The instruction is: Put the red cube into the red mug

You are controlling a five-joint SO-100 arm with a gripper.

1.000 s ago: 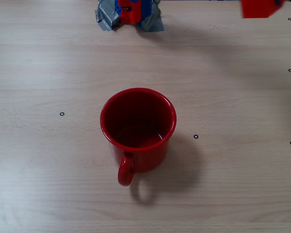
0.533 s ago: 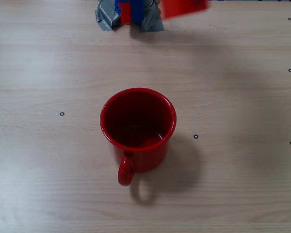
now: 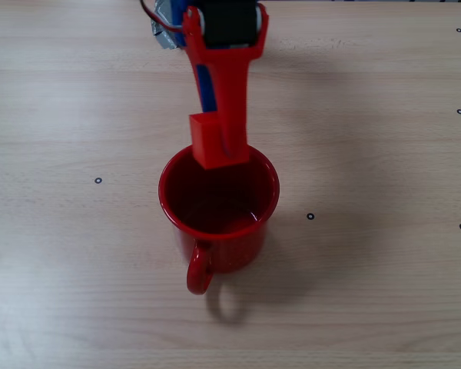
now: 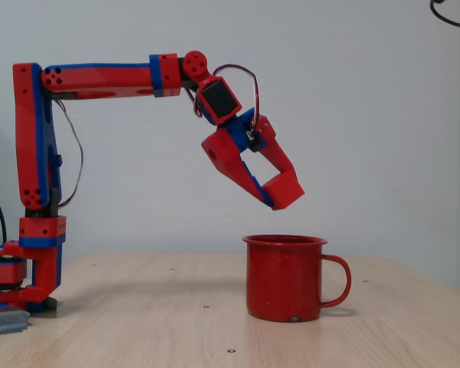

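While above red mug (image 4: pixel 285 277) | hand (image 4: pixel 280 188) grips red cube (image 4: pixel 284 190) at fingertips

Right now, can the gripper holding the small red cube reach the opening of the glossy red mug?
Probably yes: the gripper, shut on the small red cube, hangs above the glossy red mug, and nothing stands between them.

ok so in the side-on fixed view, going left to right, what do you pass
Upright red and blue arm column at its base → small bright red cube held in the red two-finger gripper, above the mug → loop handle of the glossy red round mug, farthest right.
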